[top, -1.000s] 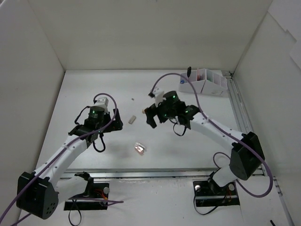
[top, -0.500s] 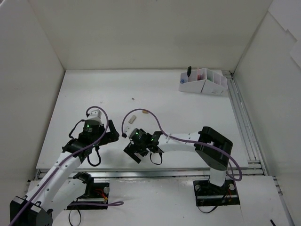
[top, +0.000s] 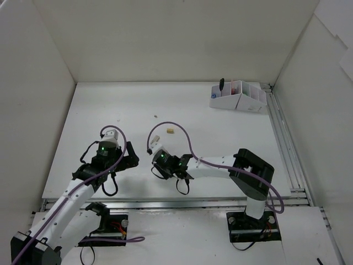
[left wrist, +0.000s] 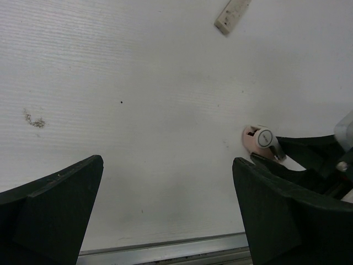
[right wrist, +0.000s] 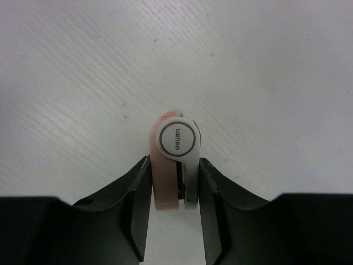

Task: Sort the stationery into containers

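From above, the right claw (top: pixel 159 167) is seen to have been swung from the middle of the worktop (top: pixel 220 143) to its near part, over the spot where a small pink item lay uncovered a second ago. The white organiser (top: pixel 238 100) stands well apart at the far right, so a long carry is judged to remain. A beige eraser (top: pixel 170 131) and a white eraser (top: pixel 156 138) lie unsorted just beyond, off that path. In the left wrist view, the left claw (left wrist: pixel 167 163) is held wide open and empty, near that item, a pink-and-white dispenser (left wrist: pixel 259 137). In the right wrist view, the fingers, wide apart a second ago, have been closed onto the dispenser's flat sides. Whether it has been lifted cannot be told.
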